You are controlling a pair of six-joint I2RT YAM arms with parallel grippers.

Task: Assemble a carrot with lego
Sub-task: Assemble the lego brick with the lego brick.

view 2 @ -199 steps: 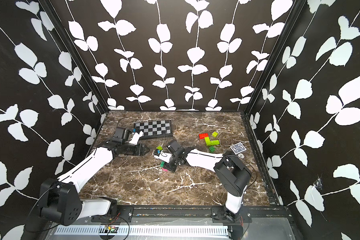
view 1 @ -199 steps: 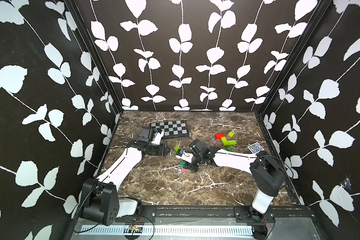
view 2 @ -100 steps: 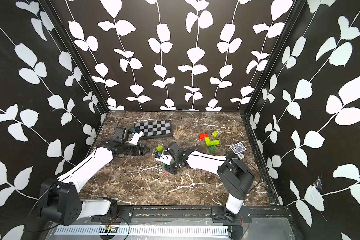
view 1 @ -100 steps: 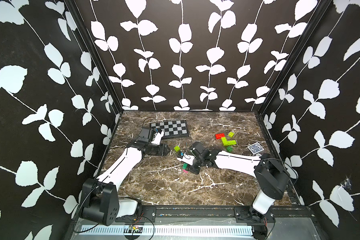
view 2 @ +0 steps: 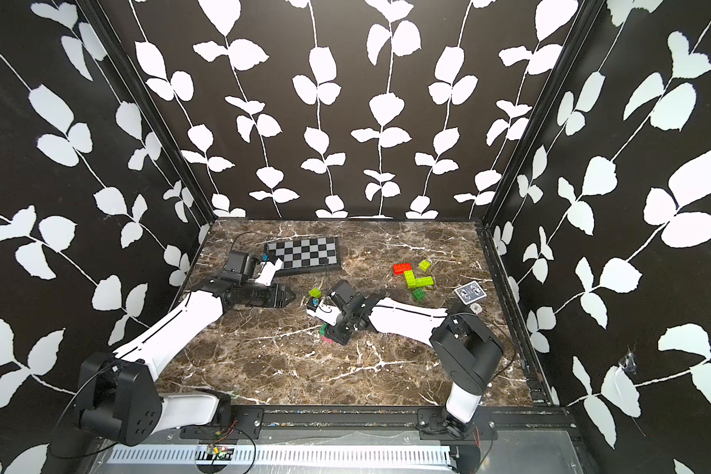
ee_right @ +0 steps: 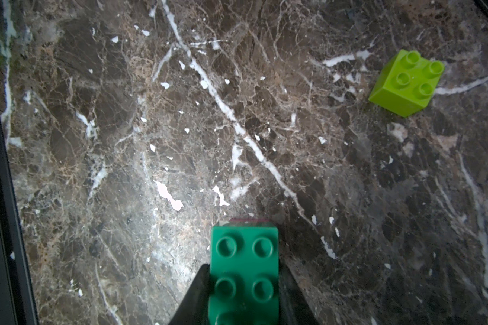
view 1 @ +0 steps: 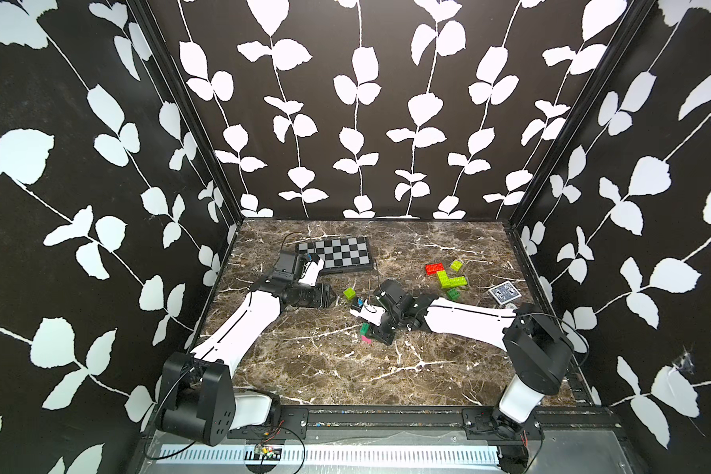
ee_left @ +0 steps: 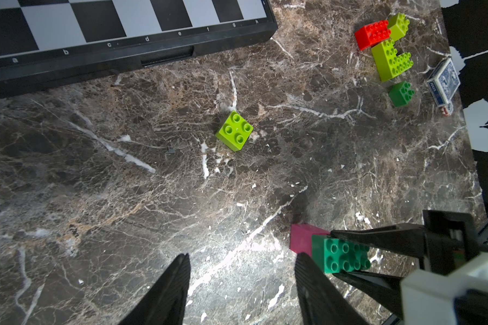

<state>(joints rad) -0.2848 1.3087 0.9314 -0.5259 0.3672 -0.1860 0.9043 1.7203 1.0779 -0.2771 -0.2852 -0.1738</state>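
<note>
Right wrist view: right fingers [ee_right: 195, 298] clenched on the dark green brick [ee_right: 244, 270] over the pink brick [ee_left: 302, 239], probably pressing them together. Left fingers [ee_left: 169, 289] spread, empty.

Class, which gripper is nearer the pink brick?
Right. The right gripper is shut on the green brick sitting on the pink brick; the left gripper hangs open farther off, toward the chessboard.

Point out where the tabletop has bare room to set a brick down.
Bare: the strip of table between the arms and the front rail, and the back stretch between the chequered board and the brick cluster. Crowded: the centre, around the left gripper, lime brick and right gripper clamping the green brick.
</note>
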